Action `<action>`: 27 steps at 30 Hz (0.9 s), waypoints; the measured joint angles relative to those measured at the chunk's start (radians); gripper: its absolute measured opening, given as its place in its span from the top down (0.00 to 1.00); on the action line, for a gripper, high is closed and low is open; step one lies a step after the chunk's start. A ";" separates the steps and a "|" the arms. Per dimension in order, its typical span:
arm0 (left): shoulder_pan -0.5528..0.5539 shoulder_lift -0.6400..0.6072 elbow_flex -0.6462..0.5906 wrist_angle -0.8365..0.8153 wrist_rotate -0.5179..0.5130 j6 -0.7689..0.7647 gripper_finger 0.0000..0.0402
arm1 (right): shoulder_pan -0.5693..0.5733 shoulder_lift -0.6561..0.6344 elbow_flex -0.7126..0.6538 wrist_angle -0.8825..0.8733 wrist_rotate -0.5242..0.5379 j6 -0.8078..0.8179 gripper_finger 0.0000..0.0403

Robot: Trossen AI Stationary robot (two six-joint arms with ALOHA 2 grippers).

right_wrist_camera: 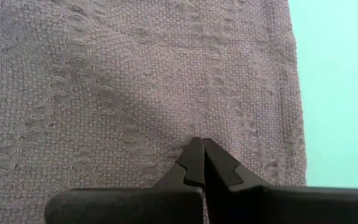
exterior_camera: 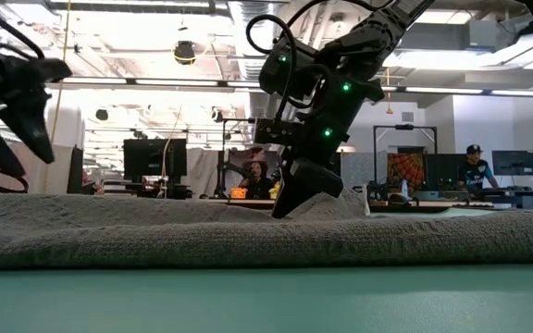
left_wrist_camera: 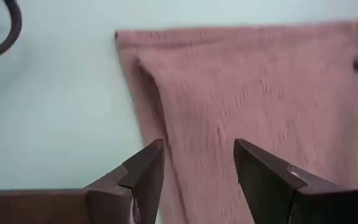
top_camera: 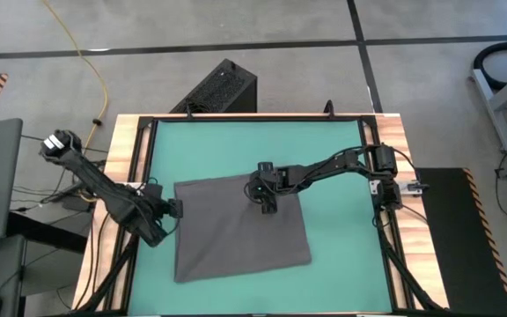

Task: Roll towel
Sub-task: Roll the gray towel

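Note:
The dark grey towel [top_camera: 240, 233] lies spread flat on the green mat [top_camera: 341, 150]; I see no white tag. My right gripper [top_camera: 268, 208] is shut, its tips down on the towel's far part, a little in from the far edge. In the low view [exterior_camera: 285, 208] a low hump of cloth [exterior_camera: 340, 199] stands beside it. My left gripper [top_camera: 176, 209] is open at the towel's left edge. In its wrist view [left_wrist_camera: 197, 162] one finger is over the mat and one over the towel [left_wrist_camera: 260, 93]. In the low view [exterior_camera: 7, 139] it hangs above the cloth. My right gripper meets the towel's top surface [right_wrist_camera: 191, 127] with its shut fingertips, coming from above and slanting down. I cannot tell whether any cloth is caught between the tips. The towel lies on the mat around them.
The mat sits in a black frame on a wooden table [top_camera: 121, 132]. Bare mat shows on the far side and to the right of the towel. A black box [top_camera: 223, 88] stands on the floor past the far edge. People sit at desks in the room beyond [exterior_camera: 475, 162].

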 joint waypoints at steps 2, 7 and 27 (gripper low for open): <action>0.020 -0.011 -0.028 0.057 -0.009 0.041 0.55 | 0.000 0.000 0.000 0.001 0.000 0.000 0.96; 0.083 0.036 -0.076 0.210 0.020 0.072 0.55 | 0.000 0.000 0.000 0.003 -0.001 0.000 0.96; 0.284 0.188 -0.059 0.395 0.046 0.325 0.62 | 0.000 0.000 0.000 0.007 -0.002 -0.025 0.95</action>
